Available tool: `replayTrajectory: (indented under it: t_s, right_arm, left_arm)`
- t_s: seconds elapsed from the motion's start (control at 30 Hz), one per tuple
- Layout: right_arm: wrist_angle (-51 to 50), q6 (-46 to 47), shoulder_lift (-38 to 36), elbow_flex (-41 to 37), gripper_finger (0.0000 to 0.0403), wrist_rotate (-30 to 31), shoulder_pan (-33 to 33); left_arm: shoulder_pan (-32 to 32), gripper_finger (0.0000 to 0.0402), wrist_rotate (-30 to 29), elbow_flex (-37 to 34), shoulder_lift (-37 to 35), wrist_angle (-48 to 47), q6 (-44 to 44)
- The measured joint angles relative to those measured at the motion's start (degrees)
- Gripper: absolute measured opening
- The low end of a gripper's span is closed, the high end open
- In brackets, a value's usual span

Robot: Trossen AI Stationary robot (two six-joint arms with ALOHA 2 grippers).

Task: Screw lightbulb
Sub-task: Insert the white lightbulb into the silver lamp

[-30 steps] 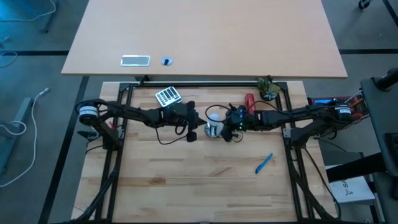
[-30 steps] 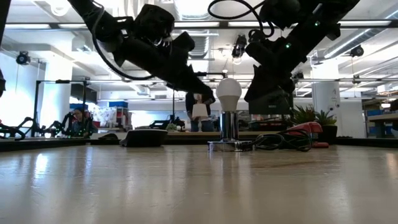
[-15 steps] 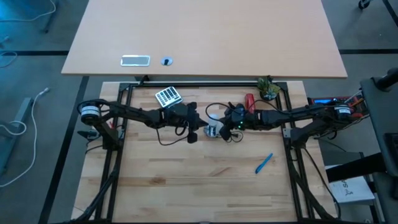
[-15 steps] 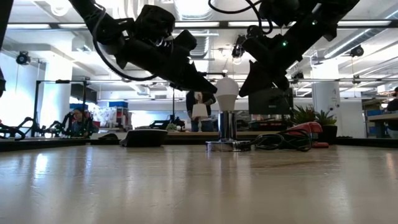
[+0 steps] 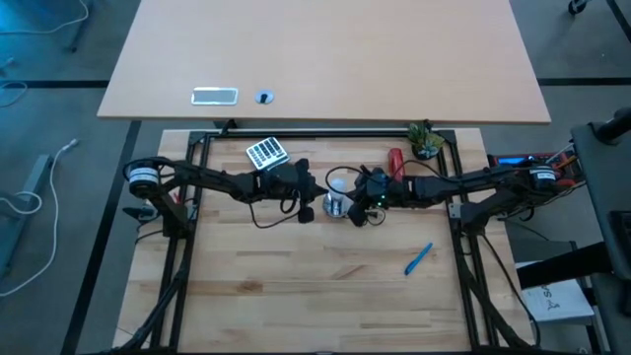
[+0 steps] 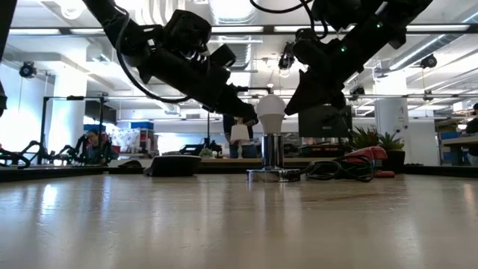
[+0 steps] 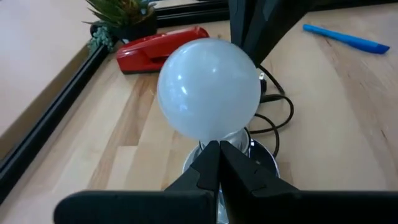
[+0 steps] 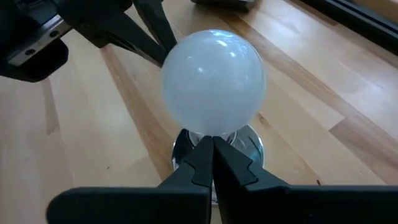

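1. The lightbulb (image 7: 209,87) is standing upright in the silver socket (image 6: 273,174), mid-bench.
2. Left gripper (image 7: 217,163) and right gripper (image 8: 210,154) are pressing in from opposite sides, jaws clenched (grasping nothing).
3. Uneven pushing is risking a tipped socket.

Frosted lightbulb (image 7: 209,87) upright in silver socket (image 7: 264,163) (black cord trailing), left gripper (image 7: 219,163) fingers pressed together just before it; red stapler (image 7: 163,47), blue pen (image 7: 346,37) behind.
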Motion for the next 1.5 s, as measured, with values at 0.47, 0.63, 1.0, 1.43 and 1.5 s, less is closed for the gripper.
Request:
replayTrajectory:
  t_s: [0.47, 0.63, 1.0, 1.43, 1.5]
  right_arm:
    - [-2.9, 3.1, -0.4, 0.0, 0.0, 0.6, 1.2]
    - [-6.0, 4.4, -0.9, 0.0, 0.0, 2.9, 1.2]
    - [-3.9, 2.1, -1.2, 0.0, 0.0, 5.4, 0.5]
    - [-1.2, -0.3, -1.1, 0.0, 0.0, 3.7, 0.3]
    - [-1.1, -0.3, -1.1, 0.0, 0.0, 3.7, 0.3]
  left_arm:
    - [0.0, 0.0, -2.4, 0.0, -1.0, -4.3, 0.0]
    - [-0.2, 0.0, -1.7, 0.0, -2.7, -5.9, 0.0]
    - [-0.4, 0.0, 7.7, 0.0, -4.1, -4.1, 0.0]
    - [0.0, 0.0, 3.9, -0.1, -2.6, -1.7, -0.3]
    - [0.1, 0.0, 3.9, -0.1, -2.6, -1.9, -0.3]
